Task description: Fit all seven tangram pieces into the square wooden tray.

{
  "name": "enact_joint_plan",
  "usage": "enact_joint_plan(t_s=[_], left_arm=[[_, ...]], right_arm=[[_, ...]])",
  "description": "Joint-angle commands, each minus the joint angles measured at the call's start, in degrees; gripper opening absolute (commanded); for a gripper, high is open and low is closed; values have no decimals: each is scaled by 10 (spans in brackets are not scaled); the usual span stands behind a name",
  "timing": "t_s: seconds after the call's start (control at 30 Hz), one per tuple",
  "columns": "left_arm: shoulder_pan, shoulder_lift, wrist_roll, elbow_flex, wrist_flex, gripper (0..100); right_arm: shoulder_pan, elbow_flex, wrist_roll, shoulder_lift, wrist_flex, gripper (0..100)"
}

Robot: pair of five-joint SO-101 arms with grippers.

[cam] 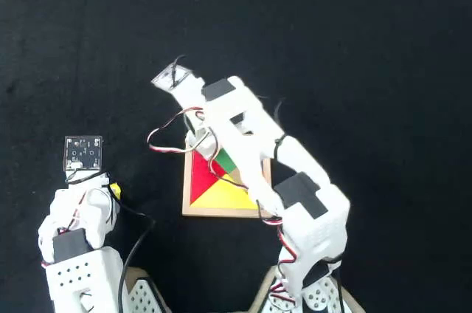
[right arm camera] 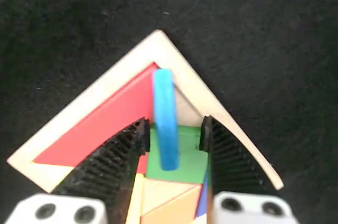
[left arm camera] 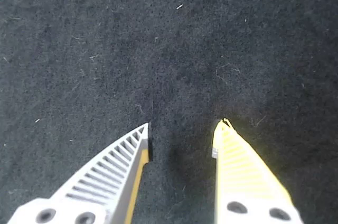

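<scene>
The square wooden tray (right arm camera: 186, 72) lies on the black cloth with a red triangle (right arm camera: 100, 123), a green piece (right arm camera: 186, 165) and an orange piece (right arm camera: 165, 198) flat inside. A blue piece (right arm camera: 166, 123) stands on its edge in the tray's corner pocket. My right gripper (right arm camera: 172, 132) is open around it, one finger close beside it, the other apart. In the high view the right arm (cam: 251, 143) covers the tray's (cam: 221, 212) far half, with red (cam: 200, 177), yellow (cam: 221, 196) and green (cam: 226, 159) showing. My left gripper (left arm camera: 182, 129) hangs open over bare cloth.
The left arm (cam: 81, 217) sits at the near left, well apart from the tray. A loop of red and white cable (cam: 166, 138) hangs beside the right arm. Black cloth stretches free to the far side and to the right.
</scene>
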Motion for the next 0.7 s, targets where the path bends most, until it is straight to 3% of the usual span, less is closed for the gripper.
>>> enact_joint_plan(t_s=[0.0,0.3,0.67], left_arm=[[7,-4,4,-11,-10,198],[7,-4,4,-11,-10,198],[7,-4,4,-10,-9,198]], right_arm=[[20,-20,10,-31,4,159],[20,-25,11,-57,5,159],[54,-15,65,-57,-11,159]])
